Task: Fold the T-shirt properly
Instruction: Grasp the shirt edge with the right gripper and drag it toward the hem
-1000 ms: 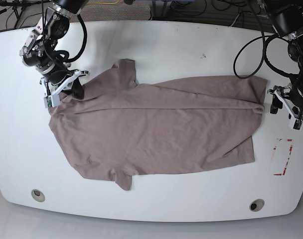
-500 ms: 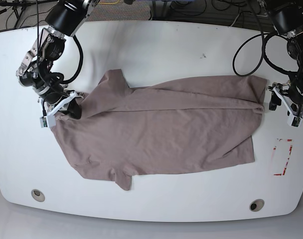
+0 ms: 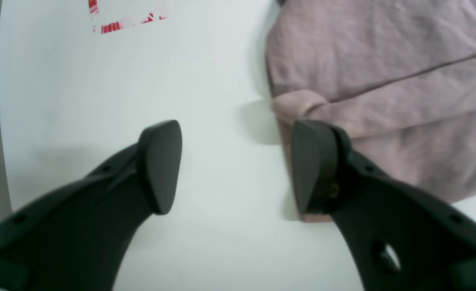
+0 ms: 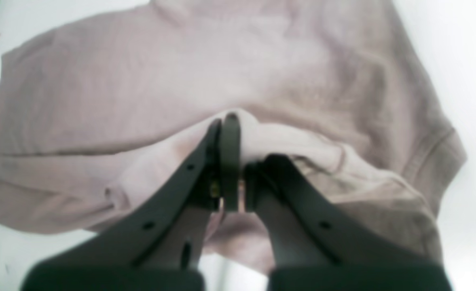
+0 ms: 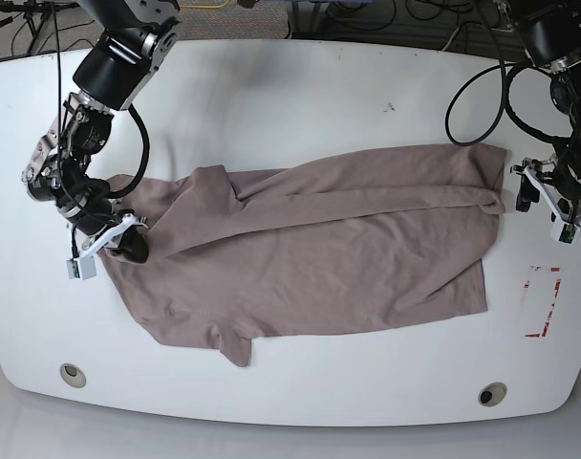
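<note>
The mauve-brown T-shirt (image 5: 310, 258) lies spread across the white table (image 5: 319, 96), with its upper edge folded over along its length. My right gripper (image 5: 118, 244) is at the shirt's left end, shut on a pinched fold of fabric (image 4: 270, 137). In the right wrist view its jaws (image 4: 231, 133) are closed tight with cloth bulging beside them. My left gripper (image 5: 548, 206) is open just off the shirt's right edge. In the left wrist view (image 3: 238, 161) one finger rests over the cloth edge (image 3: 383, 81) and the other over bare table.
A red-marked rectangle (image 5: 544, 301) is on the table at the front right, also in the left wrist view (image 3: 124, 20). Two round holes (image 5: 73, 374) (image 5: 492, 393) sit near the front edge. Cables hang behind the table.
My right gripper has moved down and left toward the front of the table, dragging the shirt's left end and upper sleeve with it. My left gripper has stayed nearly still.
</note>
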Motion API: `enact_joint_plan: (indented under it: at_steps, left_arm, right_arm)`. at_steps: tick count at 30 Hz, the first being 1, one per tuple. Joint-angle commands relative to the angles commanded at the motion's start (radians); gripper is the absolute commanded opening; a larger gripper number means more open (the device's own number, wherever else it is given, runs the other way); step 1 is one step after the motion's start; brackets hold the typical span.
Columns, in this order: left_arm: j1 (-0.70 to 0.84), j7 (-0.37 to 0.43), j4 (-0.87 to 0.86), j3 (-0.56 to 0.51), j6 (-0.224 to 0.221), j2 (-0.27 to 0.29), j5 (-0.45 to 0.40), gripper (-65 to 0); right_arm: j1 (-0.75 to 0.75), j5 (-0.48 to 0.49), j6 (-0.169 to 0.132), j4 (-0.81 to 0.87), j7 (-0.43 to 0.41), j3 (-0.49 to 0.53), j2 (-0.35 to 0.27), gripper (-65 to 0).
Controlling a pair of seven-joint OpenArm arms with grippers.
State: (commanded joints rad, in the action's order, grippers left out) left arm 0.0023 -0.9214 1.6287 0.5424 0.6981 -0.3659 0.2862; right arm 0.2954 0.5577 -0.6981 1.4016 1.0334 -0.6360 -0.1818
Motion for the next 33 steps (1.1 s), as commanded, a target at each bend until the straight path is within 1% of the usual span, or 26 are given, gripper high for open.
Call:
enact_joint_plan:
  at_steps: [8,10,11,12,15,17,18,20,21,22,26,29,33]
  left_arm:
    - [0.0,0.0,-0.002,0.0,0.0,0.0,0.0,-25.3]
    - [0.0,0.0,-0.002,0.0,0.0,0.0,0.0,-25.3]
    - [0.0,0.0,-0.002,0.0,0.0,0.0,0.0,-25.3]
    - [0.0,0.0,-0.002,0.0,0.0,0.002,0.0,-25.3]
    - [0.002,0.0,-0.002,0.0,0.0,0.002,0.003,-25.3]
    - [0.009,0.0,-0.002,0.0,0.0,0.003,0.008,-25.3]
    - [0.009,0.0,-0.002,0.0,0.0,0.006,0.008,-25.3]
    - [0.006,0.0,-0.002,0.002,0.0,0.032,0.009,-25.3]
    - [0.006,0.0,0.0,0.003,0.0,0.041,0.009,-25.3]
    - [0.006,0.0,0.005,0.006,0.0,0.058,0.009,-25.3]
    - [0.011,0.0,0.005,0.006,0.0,0.083,0.009,-25.3]
    - [0.014,0.0,0.005,0.006,0.0,0.109,0.009,-25.3]
    - [0.051,0.0,0.009,0.003,0.0,0.135,0.011,-25.3]
  right_arm:
    - [0.06,0.0,0.0,-0.115,-0.044,0.0,-0.029,-63.4]
    - [0.071,0.0,0.0,-0.141,-0.046,0.0,-0.04,-61.2]
    - [0.08,0.0,0.0,-0.161,-0.046,0.003,-0.049,-55.8]
    - [0.084,0.0,0.0,-0.17,-0.046,0.009,-0.051,-52.5]
    - [0.092,0.0,0.0,-0.18,-0.048,0.043,-0.069,-33.5]
    - [0.091,0.003,0.0,-0.18,-0.048,0.061,-0.081,-18.9]
    - [0.089,0.006,0.0,-0.178,-0.048,0.064,-0.086,-13.3]
    - [0.08,0.002,0.0,-0.157,-0.044,0.066,-0.098,-5.4]
    - [0.069,0.002,0.0,-0.144,-0.044,0.066,-0.103,-4.1]
    - [0.041,0.0,0.0,-0.114,-0.044,0.066,-0.11,-4.0]
    - [-0.034,0.0,0.0,-0.014,-0.044,0.057,-0.132,-3.8]
    - [-0.12,0.0,0.0,0.069,-0.043,0.055,-0.157,-3.8]
    - [-0.207,0.0,0.064,0.118,-0.048,0.055,-0.192,-3.8]
